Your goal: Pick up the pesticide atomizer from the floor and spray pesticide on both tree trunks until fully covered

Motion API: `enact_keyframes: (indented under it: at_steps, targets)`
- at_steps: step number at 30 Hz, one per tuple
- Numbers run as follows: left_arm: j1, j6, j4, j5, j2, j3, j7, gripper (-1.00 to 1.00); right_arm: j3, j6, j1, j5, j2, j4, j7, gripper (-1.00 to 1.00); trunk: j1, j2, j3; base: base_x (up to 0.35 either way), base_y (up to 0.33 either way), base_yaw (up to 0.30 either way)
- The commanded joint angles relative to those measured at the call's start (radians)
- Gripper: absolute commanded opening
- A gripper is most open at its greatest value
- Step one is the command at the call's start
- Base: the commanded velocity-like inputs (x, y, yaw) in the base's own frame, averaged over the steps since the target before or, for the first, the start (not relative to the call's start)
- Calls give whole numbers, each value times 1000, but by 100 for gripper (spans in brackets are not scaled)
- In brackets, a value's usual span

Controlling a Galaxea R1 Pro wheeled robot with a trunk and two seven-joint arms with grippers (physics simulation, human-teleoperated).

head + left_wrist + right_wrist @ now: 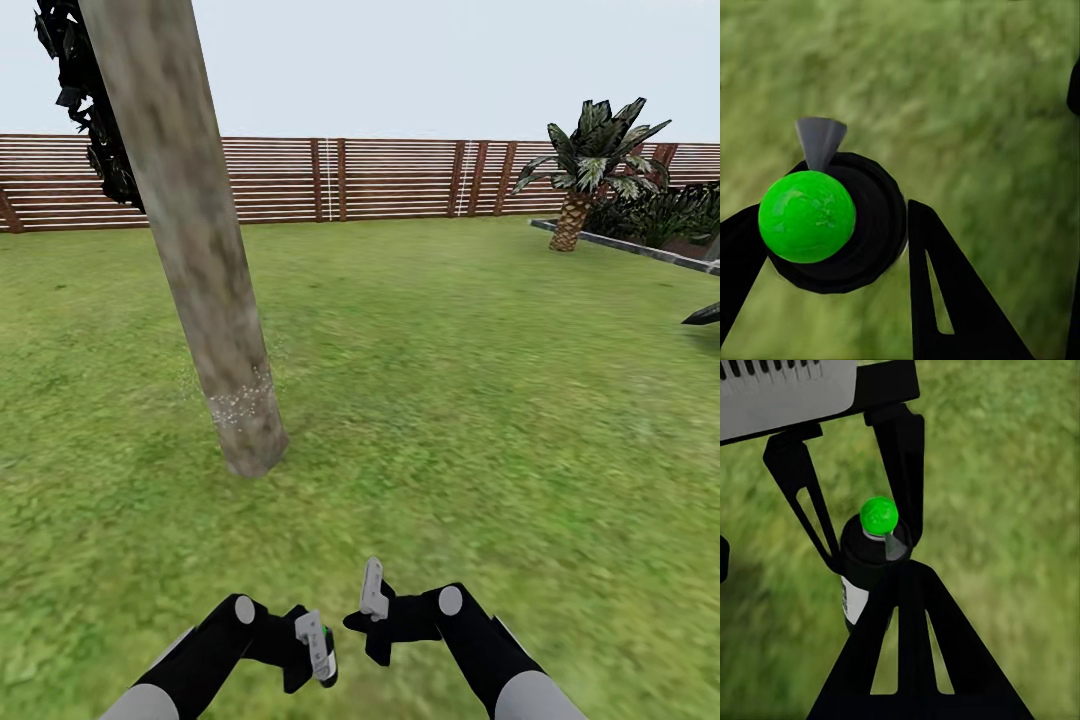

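The trunk (200,250) is at the left, thick & grey-beige, leaning a bit w/ its top to the left. Low down on it, near the grass (450,400), there is a band of tiny white specks (240,405). Black blocky leaves (85,100) hang just behind the trunk, up high. Far back runs a brown slat fence (380,178), left to right. At the far right stands a small palm (585,170) by a grey edge. Near the robot, the left gripper (318,648) has the bottle (330,662) squeezed btwn its two black fingers (945,300); they are closed on it from both sides. The bottle is dark, w/ a white mark on its side & a round top that is bright green here (807,216). A small grey nozzle (820,142) sticks out by the top. The right gripper (372,600) is just to the right of it, close but not touching. Both fingers show near the wrist cam w/ the bottle (866,562) beyond them; they are closed together.
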Motion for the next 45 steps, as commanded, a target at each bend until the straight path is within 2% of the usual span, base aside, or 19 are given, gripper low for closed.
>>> enact_keyframes:
  at_steps: [1, 10, 24, 45]
  targets:
    - [0, 1, -1, -4, 0, 0, -4, -100, -1, -6, 0, 9, 0, -1, 1, -100, 0, 0, -1, 0, 0, 0]
    - [1, -41, 8, -2, -10, 2, -20, -100, -1, -6, 0, 10, -1, 0, 0, -100, 0, 0, -1, 0, 0, 0]
    - [0, -42, 6, -2, -33, 2, -20, -100, -1, -6, 0, 11, -1, 0, -1, -100, 0, 0, -1, 0, 0, 0]
    - [-2, -40, -5, 3, -34, 3, -20, -100, -1, -6, 0, 12, -1, 2, -1, -100, 0, 0, -1, 0, 0, 0]
